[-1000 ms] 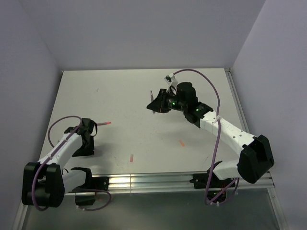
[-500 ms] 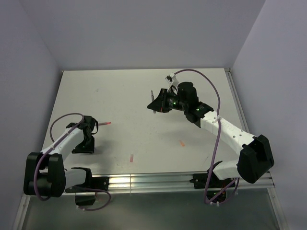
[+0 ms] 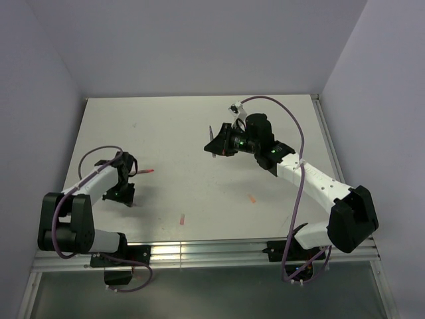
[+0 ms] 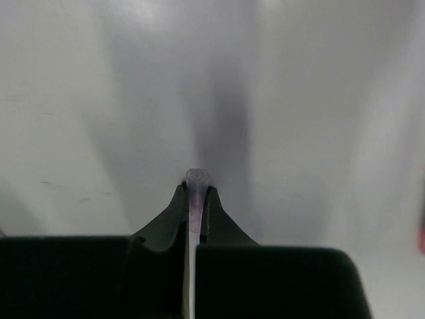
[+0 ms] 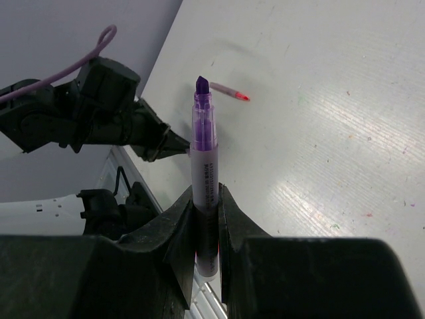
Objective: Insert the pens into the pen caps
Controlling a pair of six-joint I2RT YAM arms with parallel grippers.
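Observation:
My right gripper (image 5: 206, 193) is shut on the dark purple pen (image 5: 204, 126). It holds the pen in the air with the tip pointing away from the jaws, over the middle of the table (image 3: 166, 133). In the top view this gripper (image 3: 214, 143) is right of centre. My left gripper (image 4: 197, 189) is shut on the pale purple cap (image 4: 198, 178), whose open end sticks out past the fingertips. It hangs low over the table at the left (image 3: 126, 197). A pink-red pen (image 3: 145, 171) lies just right of the left wrist and also shows in the right wrist view (image 5: 229, 92).
A short orange stub (image 3: 252, 198) lies on the table right of centre. A short pinkish stub (image 3: 182, 218) lies near the front edge. The metal rail (image 3: 212, 251) runs along the front edge. Grey walls close in the back and both sides.
The left arm has swung its elbow left and drawn its gripper a little farther from the front edge, and that gripper has just shut on the cap. The right arm has hardly moved.

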